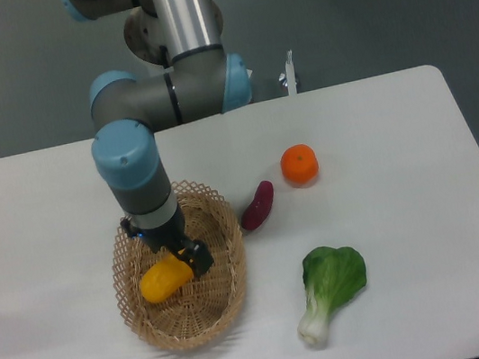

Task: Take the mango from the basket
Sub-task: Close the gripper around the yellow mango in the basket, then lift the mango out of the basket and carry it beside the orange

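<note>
The mango (163, 281), yellow shading to orange, lies inside the tan wicker basket (227, 302) at the table's left front. My gripper (185, 259) is above the basket, its dark fingers over the right end of the mango. I cannot tell whether the fingers are open or closed, as the arm's wrist hides much of them. The mango looks to sit at or just above the basket floor; I cannot tell which.
A purple sweet potato (257, 206) lies just right of the basket. A round orange (299, 164) sits beyond it. A green bok choy (330, 288) lies at the front right. The arm's base stands at the table's back edge.
</note>
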Controlling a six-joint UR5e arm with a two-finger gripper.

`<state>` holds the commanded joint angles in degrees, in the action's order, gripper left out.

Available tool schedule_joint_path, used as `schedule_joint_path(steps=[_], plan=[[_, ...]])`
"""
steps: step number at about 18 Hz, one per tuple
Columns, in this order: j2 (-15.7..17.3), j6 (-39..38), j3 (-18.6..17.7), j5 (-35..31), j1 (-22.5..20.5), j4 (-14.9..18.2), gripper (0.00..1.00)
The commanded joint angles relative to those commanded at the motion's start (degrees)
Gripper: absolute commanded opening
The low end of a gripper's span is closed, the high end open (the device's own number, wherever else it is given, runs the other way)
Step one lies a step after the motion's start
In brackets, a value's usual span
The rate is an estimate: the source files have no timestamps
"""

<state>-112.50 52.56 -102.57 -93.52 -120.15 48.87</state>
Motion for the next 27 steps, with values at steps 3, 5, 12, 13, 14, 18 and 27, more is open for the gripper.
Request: schedule_joint_path(steps=[3,5,12,13,14,18,27], plan=[[-0.96,-0.35,-0.09,-0.17,0.35,-0.09,1.0],[-1.84,-0.79,-0.26,-0.26,0.96,-0.96,1.0],[-3.52,-0.97,-0.44,-2.54,1.67,-4.22,1.0],[-3.78,-1.05,-0.53,-2.81,1.67,-4.22,1.0],[-3.87,-1.05,-0.44,-2.99,1.67,-4.31,1.0],[-3.43,-1.76,-0.44,-2.99,1.67,-4.22,0.56],[-1.07,-1.15,0.08,-2.29,0.53,-3.69,0.45]])
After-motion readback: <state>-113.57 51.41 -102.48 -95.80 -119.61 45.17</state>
